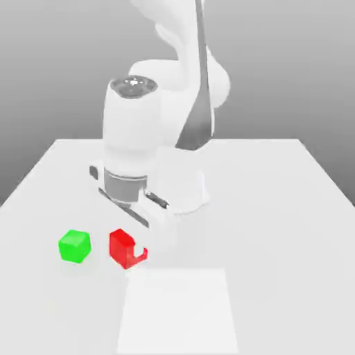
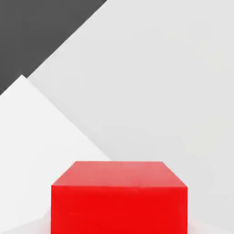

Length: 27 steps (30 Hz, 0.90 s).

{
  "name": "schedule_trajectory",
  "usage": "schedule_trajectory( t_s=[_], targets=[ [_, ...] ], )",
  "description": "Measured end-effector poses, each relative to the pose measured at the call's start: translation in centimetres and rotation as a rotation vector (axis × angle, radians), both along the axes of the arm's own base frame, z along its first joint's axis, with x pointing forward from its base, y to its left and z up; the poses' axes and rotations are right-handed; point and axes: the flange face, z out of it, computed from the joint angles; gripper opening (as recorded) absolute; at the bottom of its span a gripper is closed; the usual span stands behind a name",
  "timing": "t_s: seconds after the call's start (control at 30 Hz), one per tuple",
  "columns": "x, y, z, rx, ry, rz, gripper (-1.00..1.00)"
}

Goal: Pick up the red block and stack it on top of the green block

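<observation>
The red block (image 1: 123, 247), a small bright red cube with plain matte faces, sits pinched between the fingers (image 1: 141, 251) of the white arm's gripper (image 1: 132, 249), and those fingers are closed right down on its sides. In the exterior view one white fingertip shows as a notch against the cube's face on the far side from the green block (image 1: 75, 246), the matching bright green matte cube. The red block is just beside the green block, on the exterior view's right of it, with a clear strip of white tabletop (image 1: 277, 229) between the two. Whether the red cube has left the tabletop or rests on it is hard to tell; its shadow sits tight beneath it.

From the hand view the red block (image 2: 119, 201) fills the space below the camera, top face flat and level, edges square.

For the carry, the judgement is simple: lift straight up first, high enough to clear the green block's top, then travel across and lower squarely so the faces line up. Any tilt or early release risks the cube sliding off.

Being a cube, it has no long axis; in the exterior view it stands with one vertical edge turned toward the camera.
</observation>
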Motion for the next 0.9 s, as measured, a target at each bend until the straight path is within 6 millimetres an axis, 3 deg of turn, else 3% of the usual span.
schedule_trajectory(
  t_s=[0.47,0.83,0.9],
  targets=[
    [-6.1,-8.9,1.9,0.007,0.005,-0.006,-1.00],
    [-11.9,-13.0,0.7,0.090,0.005,0.008,-1.00],
    [-12.2,-13.2,0.3,0.104,0.002,0.013,-1.00]
  ],
)
